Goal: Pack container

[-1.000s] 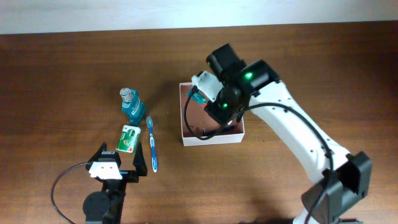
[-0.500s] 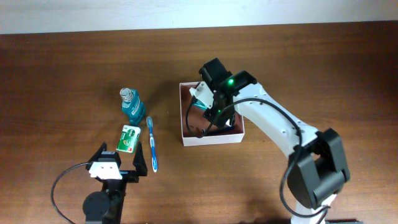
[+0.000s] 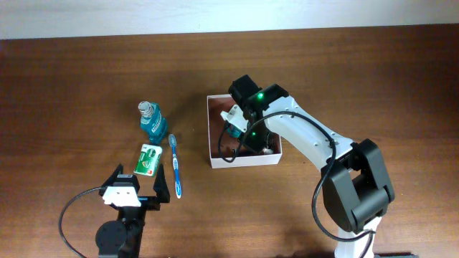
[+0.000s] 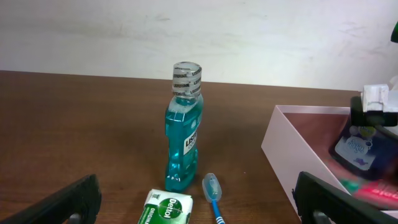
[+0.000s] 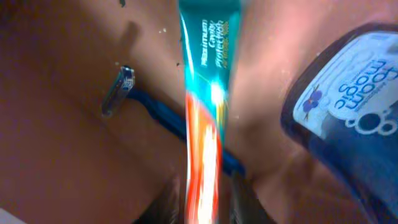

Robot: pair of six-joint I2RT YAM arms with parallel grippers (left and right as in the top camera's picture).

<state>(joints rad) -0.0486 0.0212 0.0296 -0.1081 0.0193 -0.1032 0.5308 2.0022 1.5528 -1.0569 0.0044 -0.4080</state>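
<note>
right hand [image 3: 238,133] was down inside the container [image 3: 244,161] — closed narrow on a toothpaste tube [image 5: 208,93], low over the floor beside a dark-blue bottle [image 5: 348,106]. container sat mid counter [image 3: 358,72], well right of the left hand [image 3: 140,183] — that one spread wide, holding nothing.

toothpaste tube [image 5: 208,93] dead ahead of right gripper [image 3: 244,135]: blurred, cut top and bottom | blue bottle [image 5: 348,112] to its right: cropped | jaws: hidden under wrist overhead

Teal mouthwash bottle [image 4: 184,134]; white-walled, seemingly reddish-floored container [image 3: 244,160].
</note>
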